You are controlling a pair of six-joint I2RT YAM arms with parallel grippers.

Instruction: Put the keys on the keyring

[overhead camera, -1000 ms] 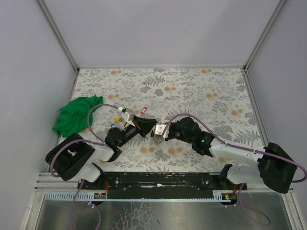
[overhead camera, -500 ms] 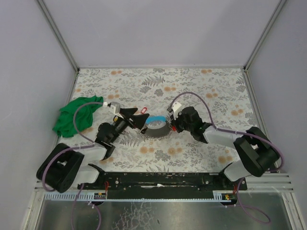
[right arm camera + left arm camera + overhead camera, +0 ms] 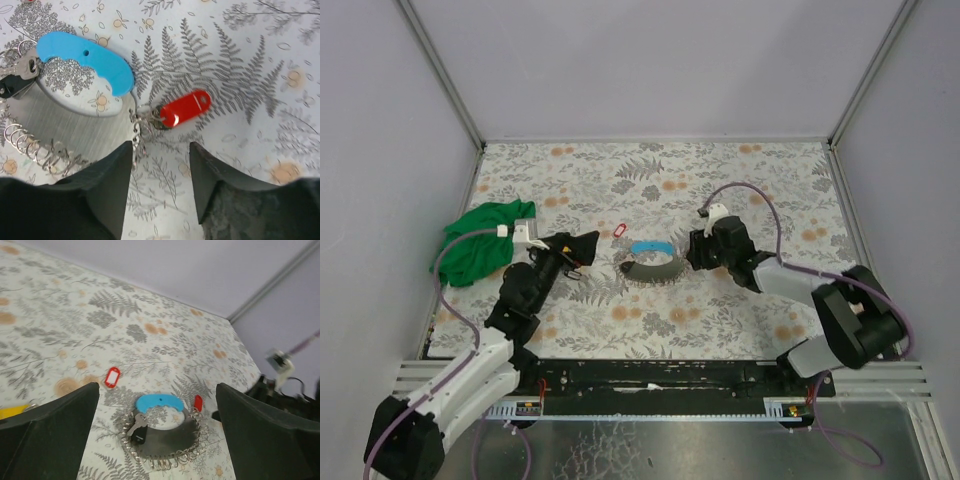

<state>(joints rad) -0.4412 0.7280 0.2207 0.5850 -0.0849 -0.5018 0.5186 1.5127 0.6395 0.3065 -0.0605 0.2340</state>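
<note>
Working on a flowery surface (image 3: 770, 300). Holding the left tool (image 3: 585, 255) wide open and right tool (image 3: 160, 175) half open, gripping nothing. Letting the keyring (image 3: 160, 437) lie flat between them. Counting a red key (image 3: 182, 107) and a black key (image 3: 11, 85) that look hooked on it. Leaving a loose red key (image 3: 112, 376) and a yellow key (image 3: 12, 411) off it, so only partly done.

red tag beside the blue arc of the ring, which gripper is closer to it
Right. The right gripper is just short of the red tag, open. The left gripper is across the keyring, on its other side.
</note>
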